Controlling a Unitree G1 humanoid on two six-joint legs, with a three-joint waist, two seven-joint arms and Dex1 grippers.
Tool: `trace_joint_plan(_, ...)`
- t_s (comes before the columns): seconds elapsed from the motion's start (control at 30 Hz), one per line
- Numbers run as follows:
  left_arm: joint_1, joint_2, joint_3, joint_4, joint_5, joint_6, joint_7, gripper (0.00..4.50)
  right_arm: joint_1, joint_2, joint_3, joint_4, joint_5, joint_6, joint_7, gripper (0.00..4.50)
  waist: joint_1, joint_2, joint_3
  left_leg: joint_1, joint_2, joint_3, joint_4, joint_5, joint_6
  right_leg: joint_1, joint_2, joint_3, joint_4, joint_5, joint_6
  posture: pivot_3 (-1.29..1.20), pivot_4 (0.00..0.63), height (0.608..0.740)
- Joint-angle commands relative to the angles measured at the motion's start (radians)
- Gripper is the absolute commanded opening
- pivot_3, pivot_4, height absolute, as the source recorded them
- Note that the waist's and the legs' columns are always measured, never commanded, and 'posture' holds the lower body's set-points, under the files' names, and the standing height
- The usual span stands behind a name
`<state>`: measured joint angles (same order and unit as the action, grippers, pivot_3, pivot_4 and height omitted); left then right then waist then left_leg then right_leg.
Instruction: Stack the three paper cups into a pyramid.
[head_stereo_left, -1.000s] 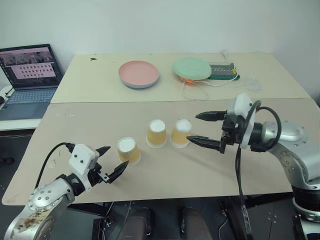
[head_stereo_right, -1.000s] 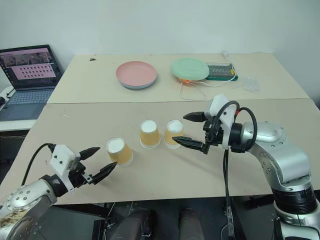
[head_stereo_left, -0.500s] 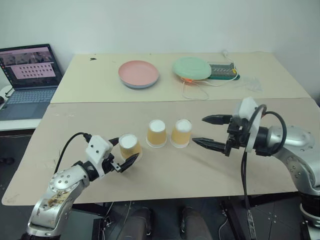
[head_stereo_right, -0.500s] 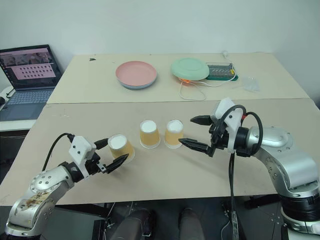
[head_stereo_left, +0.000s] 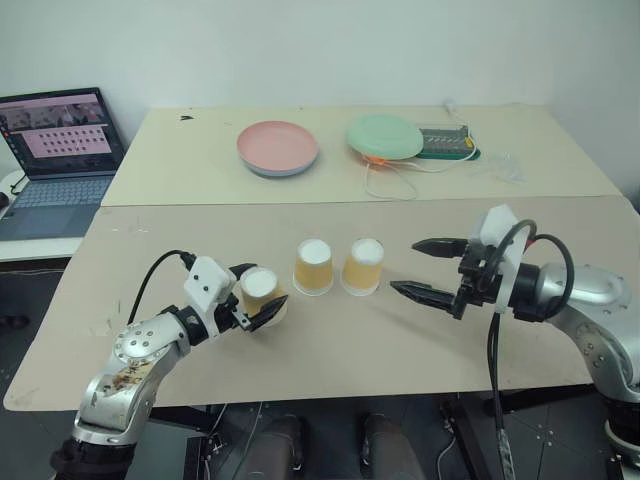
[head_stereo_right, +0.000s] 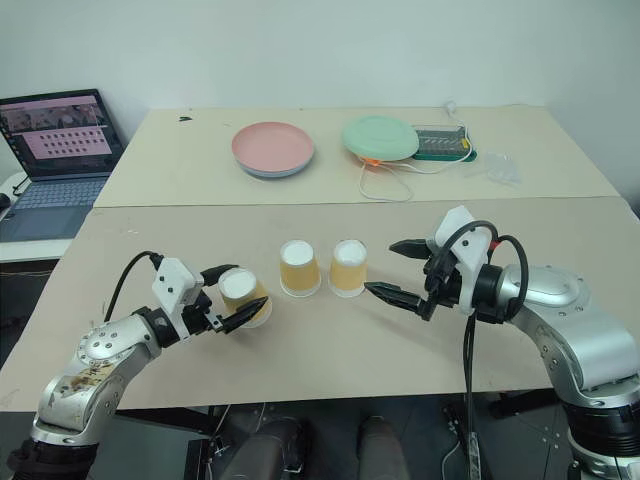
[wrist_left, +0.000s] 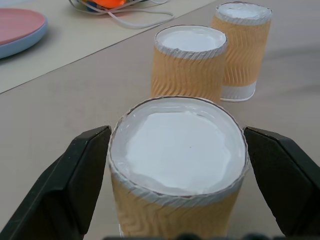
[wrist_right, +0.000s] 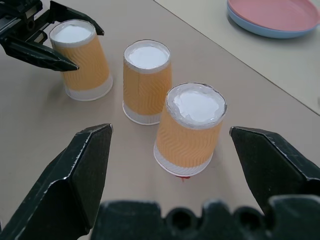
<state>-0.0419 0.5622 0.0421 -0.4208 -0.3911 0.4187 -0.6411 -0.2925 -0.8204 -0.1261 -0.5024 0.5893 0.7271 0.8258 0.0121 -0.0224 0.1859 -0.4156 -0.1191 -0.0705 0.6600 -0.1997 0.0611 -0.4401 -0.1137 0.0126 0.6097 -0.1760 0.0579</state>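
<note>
Jaws of the left gripper (head_stereo_left: 256, 301) sit wide around the near paper cup (head_stereo_left: 259, 294); squeeze softly, or it squashes.

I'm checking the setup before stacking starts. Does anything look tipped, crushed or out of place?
Nothing stands out. All three paper cups stand upside down, upright and uncrushed in a row on the table. The open left claw brackets the leftmost cup.

Between the fingers of the left gripper (wrist_left: 177, 165), the nearest cup (wrist_left: 177, 170) loses its lower end to the picture's edge, so whether the pads touch its sides cannot be told, and the pink plate (wrist_left: 20, 27) beyond is cut off too.
</note>
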Motion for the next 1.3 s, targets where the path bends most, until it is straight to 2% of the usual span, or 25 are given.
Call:
trace_joint_plan(0.03,-0.014,-0.008,0.008,-0.015,-0.009,-0.024,-0.011,3.81,0.002,-0.018,-0.031,-0.028,-0.010,-0.025,-0.008,4.50,0.000,0.000,0.000,0.000,0.000,0.000,0.000,0.000,0.000,0.000,0.000,0.000,0.000,0.000,0.000,0.00,0.150,0.718)
trace_joint_plan(0.07,-0.015,-0.007,0.007,-0.014,-0.006,-0.022,-0.011,3.58,0.000,-0.018,-0.031,-0.027,-0.011,-0.025,-0.009,4.50,0.001,0.000,0.000,0.000,0.000,0.000,0.000,0.000,0.000,0.000,0.000,0.000,0.000,0.000,0.000,0.00,0.150,0.718)
trace_joint_plan(0.13,-0.017,0.000,0.006,-0.014,0.000,-0.007,-0.010,2.80,-0.002,-0.017,-0.033,-0.028,-0.011,-0.024,-0.009,4.50,0.001,0.000,0.000,0.000,0.000,0.000,0.000,0.000,0.000,0.000,0.000,0.000,0.000,0.000,0.000,0.00,0.150,0.718)
trace_joint_plan(0.4,-0.059,0.045,0.072,-0.003,-0.038,0.022,-0.031,2.80,-0.006,-0.014,-0.029,-0.019,-0.021,-0.026,-0.012,4.50,0.001,0.000,0.000,0.000,0.000,0.000,0.000,0.000,0.000,0.000,0.000,0.000,0.000,0.000,0.000,0.00,0.150,0.718)
trace_joint_plan(0.5,-0.181,0.099,0.167,0.026,-0.134,0.119,-0.039,2.80,-0.009,-0.012,-0.024,-0.014,-0.029,-0.026,-0.016,4.50,0.001,0.000,0.000,0.000,0.000,0.000,0.000,0.000,0.000,0.000,0.001,-0.001,0.001,0.000,0.000,0.00,0.150,0.718)
trace_joint_plan(0.57,-0.308,0.178,0.213,0.090,-0.189,0.181,-0.090,2.80,-0.015,-0.009,-0.017,-0.007,-0.034,-0.028,-0.018,4.50,0.002,0.000,0.000,0.000,0.000,-0.001,0.000,0.000,0.000,0.000,0.001,-0.002,0.001,0.000,0.000,0.00,0.150,0.718)
trace_joint_plan(0.63,-0.414,0.245,0.216,0.154,-0.221,0.219,-0.154,2.80,-0.019,-0.006,-0.012,0.001,-0.040,-0.033,-0.019,4.50,0.001,-0.001,0.000,0.000,0.000,-0.001,0.001,0.000,0.000,0.000,0.002,-0.002,0.001,0.000,0.001,0.00,0.150,0.718)
trace_joint_plan(0.73,-0.574,0.288,0.164,0.241,-0.250,0.264,-0.242,2.80,-0.025,0.000,-0.001,0.016,-0.054,-0.043,-0.020,4.50,0.000,0.000,0.000,0.000,-0.002,0.000,0.001,0.000,0.001,0.000,0.001,-0.001,0.001,0.000,0.001,0.00,0.150,0.718)
trace_joint_plan(0.8,-0.703,0.251,0.114,0.308,-0.260,0.274,-0.281,2.80,-0.031,0.004,0.011,0.028,-0.070,-0.050,-0.024,4.50,0.001,-0.001,0.001,0.000,-0.003,0.000,0.001,-0.001,0.002,0.000,0.001,-0.001,0.001,0.003,-0.004,0.00,0.150,0.718)
trace_joint_plan(0.87,-0.829,0.157,0.070,0.372,-0.296,0.314,-0.289,2.80,-0.034,0.008,0.017,0.034,-0.079,-0.056,-0.028,4.50,0.009,-0.002,0.001,0.000,-0.003,-0.001,0.001,0.000,0.001,0.001,0.001,-0.002,0.001,0.004,-0.005,0.00,0.150,0.718)
trace_joint_plan(1.03,-0.983,0.006,-0.027,0.495,-0.283,0.355,-0.332,2.80,-0.025,0.018,0.022,0.033,-0.096,-0.064,-0.043,4.50,0.005,-0.003,0.001,0.000,-0.004,-0.001,0.002,0.000,0.002,0.001,0.000,-0.001,0.001,0.004,-0.003,0.00,0.150,0.718)
trace_joint_plan(1.3,-1.104,-0.065,-0.136,0.715,-0.179,0.275,-0.467,2.80,0.005,0.029,0.006,-0.002,-0.096,-0.052,-0.078,4.50,-0.015,-0.003,0.002,0.000,-0.003,-0.001,0.001,0.001,0.001,-0.001,0.001,0.000,0.002,0.005,-0.004,0.00,0.150,0.718)
